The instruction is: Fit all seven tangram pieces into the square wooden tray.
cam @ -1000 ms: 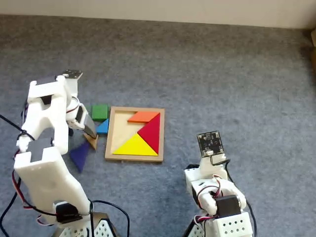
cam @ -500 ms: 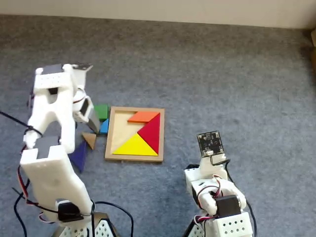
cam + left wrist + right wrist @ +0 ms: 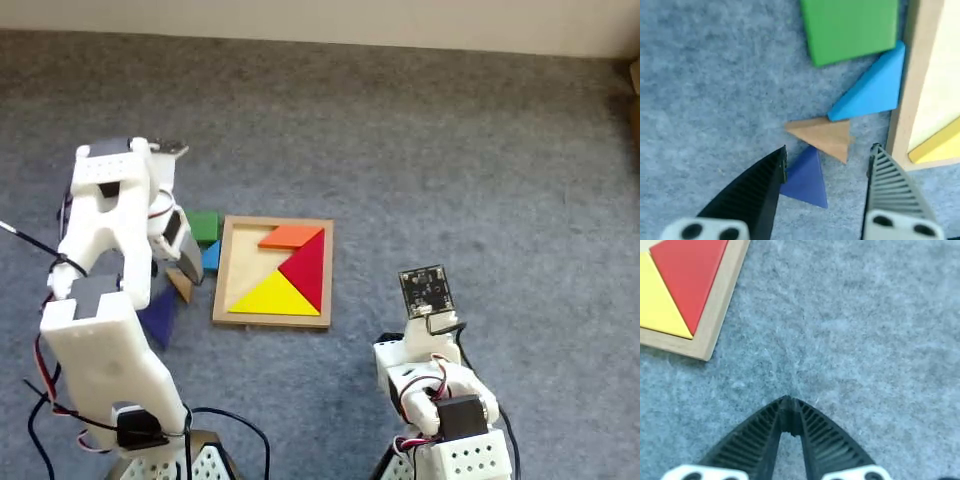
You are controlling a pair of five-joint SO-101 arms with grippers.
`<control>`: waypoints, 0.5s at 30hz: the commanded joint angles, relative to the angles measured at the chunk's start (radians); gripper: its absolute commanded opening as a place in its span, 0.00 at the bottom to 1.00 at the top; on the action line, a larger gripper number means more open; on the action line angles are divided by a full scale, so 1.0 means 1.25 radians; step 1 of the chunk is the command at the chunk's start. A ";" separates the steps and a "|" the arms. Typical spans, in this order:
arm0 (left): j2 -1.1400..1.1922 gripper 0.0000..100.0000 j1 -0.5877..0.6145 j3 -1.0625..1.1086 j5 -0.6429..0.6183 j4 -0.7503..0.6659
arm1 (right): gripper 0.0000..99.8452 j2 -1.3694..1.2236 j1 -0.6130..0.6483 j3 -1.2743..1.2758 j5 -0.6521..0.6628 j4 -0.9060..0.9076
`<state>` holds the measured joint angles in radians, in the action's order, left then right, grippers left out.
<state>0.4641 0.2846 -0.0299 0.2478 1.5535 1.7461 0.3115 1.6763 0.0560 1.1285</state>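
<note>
The left end effector (image 3: 829,149) is hovering, spread apart, over the tan triangle (image 3: 822,134) and dark blue triangle (image 3: 807,177), just left of the wooden tray (image 3: 272,320). The orange piece (image 3: 290,237), red piece (image 3: 308,268) and yellow piece (image 3: 270,297) are sitting inside the tray. The green square (image 3: 203,226) and light blue triangle (image 3: 210,256) are lying beside its left edge. The right end effector (image 3: 790,401) is hanging closed over the grey worktop (image 3: 480,150).

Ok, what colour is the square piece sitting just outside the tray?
Green. The square piece shows best in the left wrist view.
</note>
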 commanded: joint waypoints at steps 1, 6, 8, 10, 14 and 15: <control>-0.015 0.25 0.002 0.021 -0.009 -0.065 | 0.01 0.013 0.003 0.118 -0.010 0.006; -0.009 0.26 -0.021 0.026 0.039 -0.155 | 0.01 0.013 0.003 0.118 -0.010 0.006; -0.009 0.26 -0.052 0.029 0.083 -0.158 | 0.01 0.013 0.003 0.118 -0.010 0.006; -0.009 0.26 -0.080 0.029 0.095 -0.158 | 0.01 0.013 0.003 0.118 -0.010 0.006; -0.009 0.26 -0.131 0.025 0.097 -0.160 | 0.01 0.013 0.003 0.118 -0.010 0.006; -0.009 0.26 -0.143 0.023 0.097 -0.160 | 0.01 0.013 0.003 0.118 -0.010 0.006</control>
<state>0.4641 0.1680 0.0100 0.3598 1.3633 1.7461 0.3115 1.6763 0.0560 1.1285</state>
